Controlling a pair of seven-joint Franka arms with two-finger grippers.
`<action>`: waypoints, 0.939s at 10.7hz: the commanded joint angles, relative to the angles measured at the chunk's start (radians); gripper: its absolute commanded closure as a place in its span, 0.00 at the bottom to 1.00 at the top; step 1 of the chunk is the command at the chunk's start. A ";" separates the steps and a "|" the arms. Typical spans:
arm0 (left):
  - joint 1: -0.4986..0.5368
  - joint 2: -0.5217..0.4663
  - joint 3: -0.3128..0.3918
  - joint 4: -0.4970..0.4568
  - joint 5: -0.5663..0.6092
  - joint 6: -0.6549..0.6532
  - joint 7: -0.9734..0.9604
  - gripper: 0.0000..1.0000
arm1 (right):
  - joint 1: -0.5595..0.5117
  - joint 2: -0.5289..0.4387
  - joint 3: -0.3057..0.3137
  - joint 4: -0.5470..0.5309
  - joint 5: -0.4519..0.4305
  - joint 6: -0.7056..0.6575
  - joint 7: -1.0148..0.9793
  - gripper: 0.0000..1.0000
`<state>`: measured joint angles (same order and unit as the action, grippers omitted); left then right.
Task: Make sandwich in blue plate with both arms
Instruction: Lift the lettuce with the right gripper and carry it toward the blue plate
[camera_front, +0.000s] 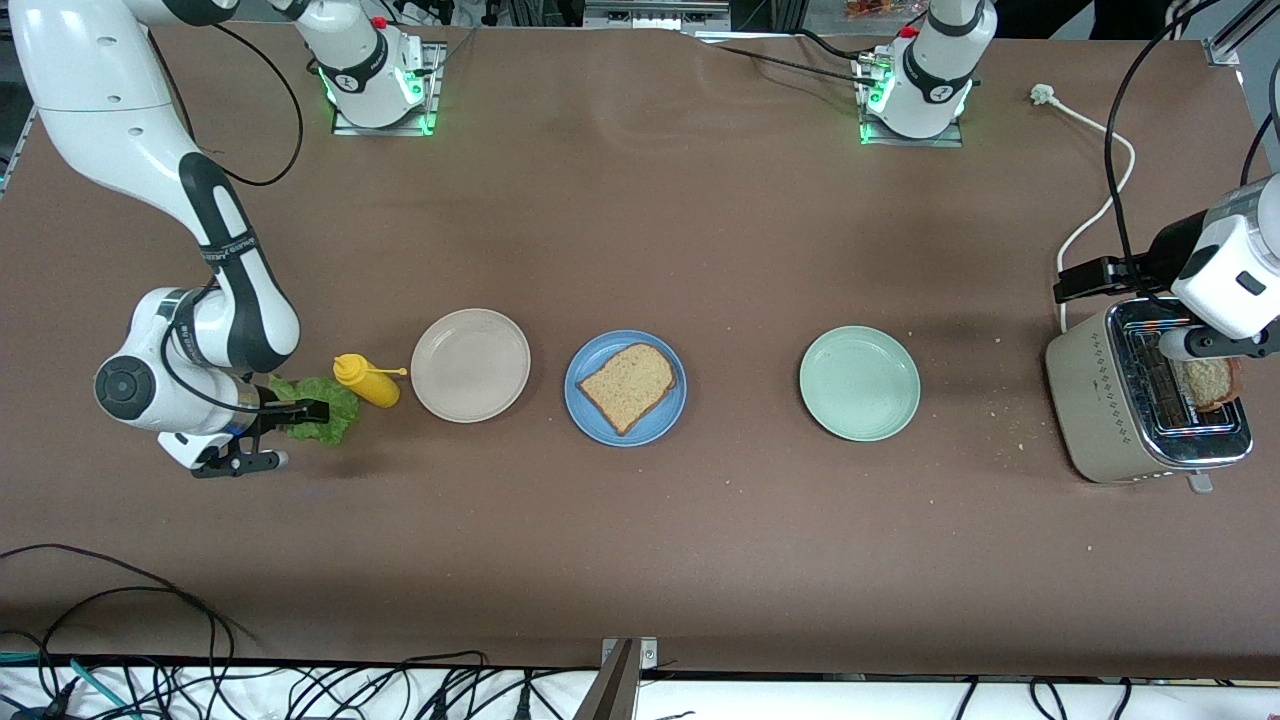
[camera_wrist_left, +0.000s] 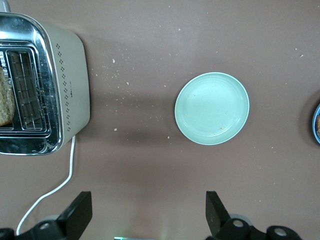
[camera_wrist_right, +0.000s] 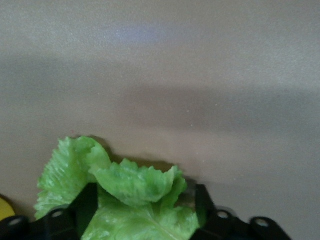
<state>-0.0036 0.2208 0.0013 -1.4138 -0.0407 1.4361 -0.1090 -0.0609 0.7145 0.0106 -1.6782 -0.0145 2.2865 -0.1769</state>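
Note:
The blue plate (camera_front: 590, 415) lies mid-table with one slice of brown toast (camera_front: 628, 386) on it. A second slice (camera_front: 1207, 380) stands in the toaster (camera_front: 1100, 400) and shows at the edge of the left wrist view (camera_wrist_left: 5, 102). The green lettuce leaf (camera_front: 325, 400) lies on the table at the right arm's end. My right gripper (camera_front: 290, 435) is low at the leaf, open, with the lettuce (camera_wrist_right: 135, 200) between its fingers (camera_wrist_right: 87, 202). My left gripper (camera_wrist_left: 147, 215) is open and empty, up in the air by the toaster (camera_wrist_left: 70, 95).
A yellow sauce bottle (camera_front: 367, 380) lies beside the lettuce. A beige plate (camera_front: 470, 365) is next to the blue plate. A pale green plate (camera_front: 859, 383) (camera_wrist_left: 212, 108) lies between the blue plate and the toaster. The toaster's white cord (camera_front: 1095, 215) runs toward the left arm's base.

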 joint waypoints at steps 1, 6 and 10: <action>-0.001 0.008 -0.003 -0.005 0.012 0.001 0.020 0.00 | -0.007 -0.019 0.006 -0.028 -0.012 0.007 -0.015 0.89; 0.002 0.009 -0.003 -0.005 0.012 0.004 0.020 0.00 | 0.003 -0.278 0.017 -0.097 -0.012 -0.149 -0.016 1.00; -0.001 0.008 -0.003 -0.005 0.012 0.004 0.020 0.00 | 0.027 -0.438 0.019 -0.083 0.001 -0.347 -0.009 1.00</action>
<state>-0.0038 0.2345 0.0006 -1.4157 -0.0407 1.4362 -0.1090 -0.0485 0.3852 0.0272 -1.7129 -0.0151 2.0147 -0.1812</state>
